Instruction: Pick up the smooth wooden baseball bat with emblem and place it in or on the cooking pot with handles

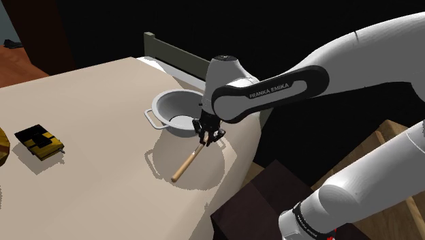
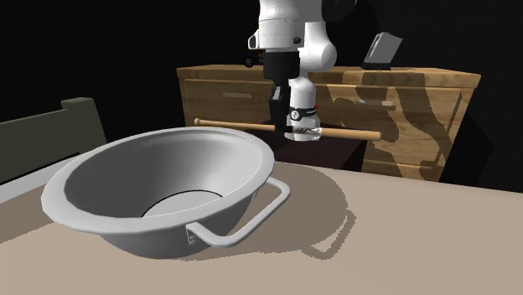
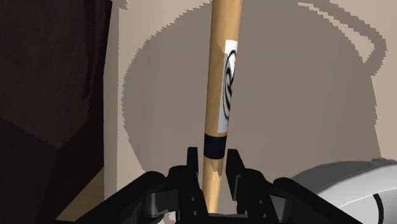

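The bat (image 1: pixel 188 161) is clamped by the gripper (image 1: pixel 205 138) just right of the middle of the shoulder view. From there it is slanted down toward the lower left over the beige table (image 1: pixel 88 198). In the wrist view the two black fingers (image 3: pixel 190 170) are pressed against either side of the thinner part of the wooden shaft, just short of a dark band (image 3: pixel 212 145). Beyond the band a white emblem (image 3: pixel 229 83) with a black swirl is carried on the barrel.

The grey pot (image 1: pixel 163 103) is set just above and left of the gripper in the shoulder view, near the table's far edge, and is not touched by the bat. In the second exterior view the pot (image 2: pixel 193 163) is spread across the lower left, with one loop handle (image 2: pixel 251 219) turned toward the camera. The bat (image 2: pixel 352 133) is shown nearly level behind it at the upper middle, raised clear of the tabletop, before a wooden dresser (image 2: pixel 411 105). A black and yellow book (image 1: pixel 39 141) is laid at the far left of the shoulder view, and the dark stand (image 1: pixel 265 204) is seen at the lower right.
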`<state>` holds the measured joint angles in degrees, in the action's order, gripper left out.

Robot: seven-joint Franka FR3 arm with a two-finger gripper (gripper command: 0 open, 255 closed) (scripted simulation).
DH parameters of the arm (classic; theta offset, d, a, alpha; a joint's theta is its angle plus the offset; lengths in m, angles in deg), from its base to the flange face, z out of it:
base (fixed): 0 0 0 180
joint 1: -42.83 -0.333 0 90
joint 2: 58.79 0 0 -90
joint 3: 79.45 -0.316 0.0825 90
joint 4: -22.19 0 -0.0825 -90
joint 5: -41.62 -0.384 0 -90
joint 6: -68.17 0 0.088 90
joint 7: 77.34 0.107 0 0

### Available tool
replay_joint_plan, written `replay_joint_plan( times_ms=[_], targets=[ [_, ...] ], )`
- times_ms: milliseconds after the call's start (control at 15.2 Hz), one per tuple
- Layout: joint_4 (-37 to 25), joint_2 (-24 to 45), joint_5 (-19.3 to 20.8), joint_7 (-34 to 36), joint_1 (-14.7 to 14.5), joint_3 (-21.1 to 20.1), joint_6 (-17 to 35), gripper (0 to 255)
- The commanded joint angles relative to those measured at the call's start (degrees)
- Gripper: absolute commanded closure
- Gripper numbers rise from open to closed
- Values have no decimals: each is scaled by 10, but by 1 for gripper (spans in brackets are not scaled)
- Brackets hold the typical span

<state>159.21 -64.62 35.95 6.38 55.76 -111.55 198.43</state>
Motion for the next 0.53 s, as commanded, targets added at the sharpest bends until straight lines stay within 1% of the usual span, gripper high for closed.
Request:
replay_joint_plan(
  times_ms=[0,462],
  targets=[
    [-6,-12,-7,-6,0,2,-17,255],
    [-33,-46,-22,-17,-2,10,-75,255]
  ],
)
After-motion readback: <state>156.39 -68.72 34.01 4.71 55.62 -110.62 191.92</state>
